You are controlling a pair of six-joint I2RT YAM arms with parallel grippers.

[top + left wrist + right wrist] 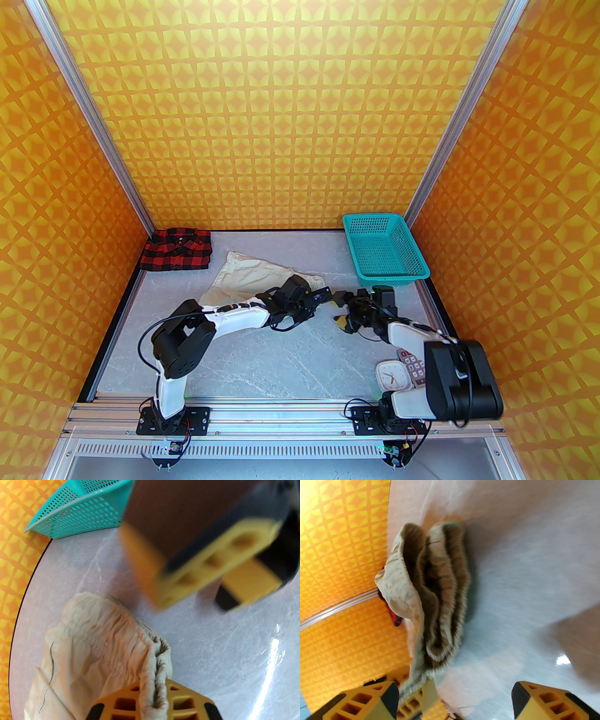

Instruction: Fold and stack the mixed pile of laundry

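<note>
Left arm [234, 318]: elbow raised, white forearm reaching to the right across the table [281, 365] and ending just in front of the basket [372, 215], toward its left corner.

Left gripper [153, 705]: jaws clenched on the gathered waistband of the trousers [98, 644]. The cloth is pinched between the two yellow fingers [187, 702] and rises out of them in folds.

Right arm [408, 335]: forearm angled up and to the left, wrist just in front of the basket and facing the left wrist at close range.

Right gripper [454, 696]: jaws released and standing wide apart. Its fingers [546, 702] close on nothing. The bunched waistband hangs just ahead of them (this view is motion-blurred, so contact with the cloth cannot be judged).

Trousers: cream. The legs lie spread on the table to the left of the basket and the waistband end is lifted at the left gripper.

Shirt [178, 249]: red-and-black checked, lying flat as a neat rectangle well to the left of the basket, in the far left corner.

Basket: teal plastic mesh, upright at the far right of the table, its mesh floor in full view from above.

Other items: a clock [391, 375] and a keypad [412, 364] lie well in front of the basket, beside the right arm.
</note>
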